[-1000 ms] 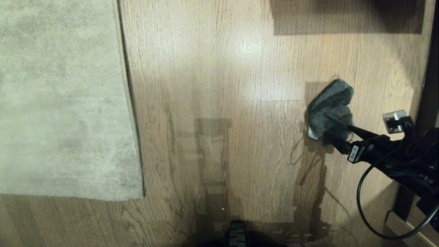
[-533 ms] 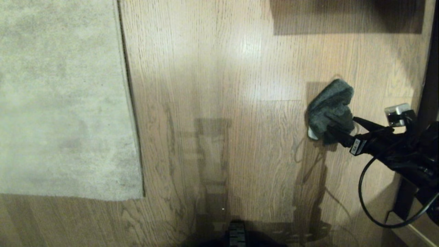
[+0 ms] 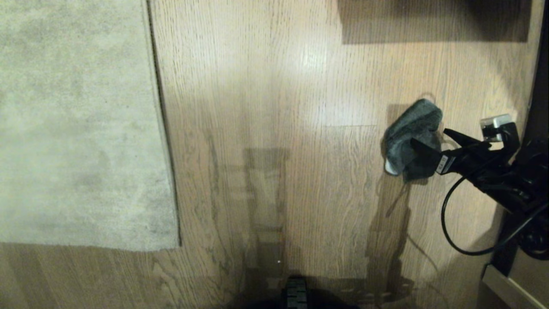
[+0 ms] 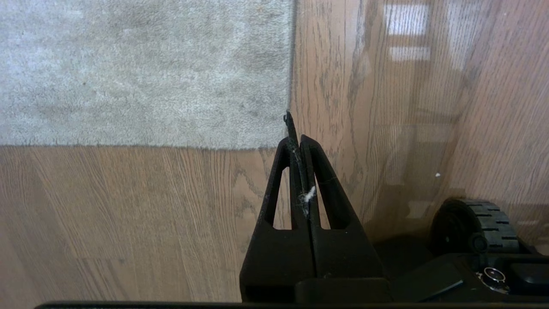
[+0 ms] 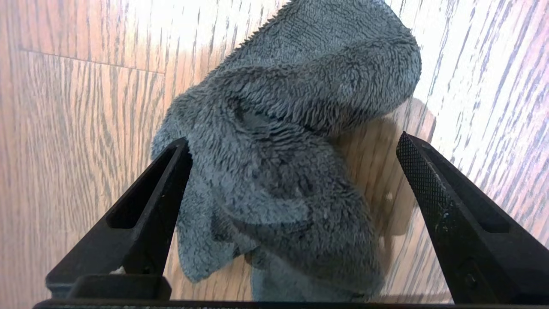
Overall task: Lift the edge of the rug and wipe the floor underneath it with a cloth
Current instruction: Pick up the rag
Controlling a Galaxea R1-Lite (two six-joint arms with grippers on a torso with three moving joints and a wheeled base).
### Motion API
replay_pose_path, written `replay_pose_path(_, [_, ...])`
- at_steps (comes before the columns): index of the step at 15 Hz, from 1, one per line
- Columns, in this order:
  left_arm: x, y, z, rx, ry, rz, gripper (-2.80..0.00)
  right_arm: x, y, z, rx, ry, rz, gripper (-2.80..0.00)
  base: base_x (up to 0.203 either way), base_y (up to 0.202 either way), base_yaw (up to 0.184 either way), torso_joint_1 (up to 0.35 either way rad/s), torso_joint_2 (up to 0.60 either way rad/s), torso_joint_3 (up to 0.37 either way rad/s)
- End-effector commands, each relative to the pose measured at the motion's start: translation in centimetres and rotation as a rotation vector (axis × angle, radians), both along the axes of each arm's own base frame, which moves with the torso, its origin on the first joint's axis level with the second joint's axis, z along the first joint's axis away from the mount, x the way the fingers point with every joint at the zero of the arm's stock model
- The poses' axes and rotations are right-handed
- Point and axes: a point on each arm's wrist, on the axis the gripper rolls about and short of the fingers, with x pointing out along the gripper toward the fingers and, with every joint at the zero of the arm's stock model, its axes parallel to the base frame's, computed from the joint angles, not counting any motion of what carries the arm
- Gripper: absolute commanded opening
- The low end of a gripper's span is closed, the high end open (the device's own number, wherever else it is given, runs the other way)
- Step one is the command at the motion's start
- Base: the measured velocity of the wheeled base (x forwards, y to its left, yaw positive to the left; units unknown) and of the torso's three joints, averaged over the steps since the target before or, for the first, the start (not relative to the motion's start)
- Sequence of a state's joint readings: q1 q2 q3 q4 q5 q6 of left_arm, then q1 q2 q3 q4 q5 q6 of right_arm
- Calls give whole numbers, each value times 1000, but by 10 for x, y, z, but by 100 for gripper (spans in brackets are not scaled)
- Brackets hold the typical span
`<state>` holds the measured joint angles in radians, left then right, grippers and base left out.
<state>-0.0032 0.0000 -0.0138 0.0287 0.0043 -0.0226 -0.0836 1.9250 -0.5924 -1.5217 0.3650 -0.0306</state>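
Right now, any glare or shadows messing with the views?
Head view: bright sheen streak on the oak-look plank floor, robot shadow lower centre, dark grey fluffy cloth readable. Right wrist view: floor blown out white beyond the cloth. Left wrist view: window reflections on the planks; pale grey-beige rug edge sharp.

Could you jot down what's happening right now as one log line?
right gripper: open, straddling cloth on floor | left gripper: shut, parked | rug edge: flat

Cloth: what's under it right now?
The cloth lies bunched on the floor, wood planks showing all round it. Whatever sits directly beneath is covered. The right gripper straddles it, open.
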Motion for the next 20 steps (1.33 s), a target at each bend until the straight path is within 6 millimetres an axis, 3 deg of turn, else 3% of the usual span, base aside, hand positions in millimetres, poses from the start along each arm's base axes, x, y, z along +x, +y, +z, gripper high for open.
replay_pose_path(1, [0, 0, 0, 0, 0, 0, -280, 5, -1, -1, -4, -27, -1, 0, 0, 0, 0, 0, 0, 0])
replay_pose_path(6, [0, 0, 0, 0, 0, 0, -280, 30, -9, -17, -6, -17, -18, 0, 0, 0, 0, 0, 0, 0])
replay_pose_path(11, [0, 0, 0, 0, 0, 0, -280, 47, -13, -18, -8, -46, -22, 0, 0, 0, 0, 0, 0, 0])
replay_pose_path(12, [0, 0, 0, 0, 0, 0, -280, 47, -13, -19, -7, -45, -21, -280, 0, 0, 0, 0, 0, 0])
replay_pose_path(20, [0, 0, 0, 0, 0, 0, -280, 38, -12, -12, -7, -47, -23, -280, 0, 0, 0, 0, 0, 0])
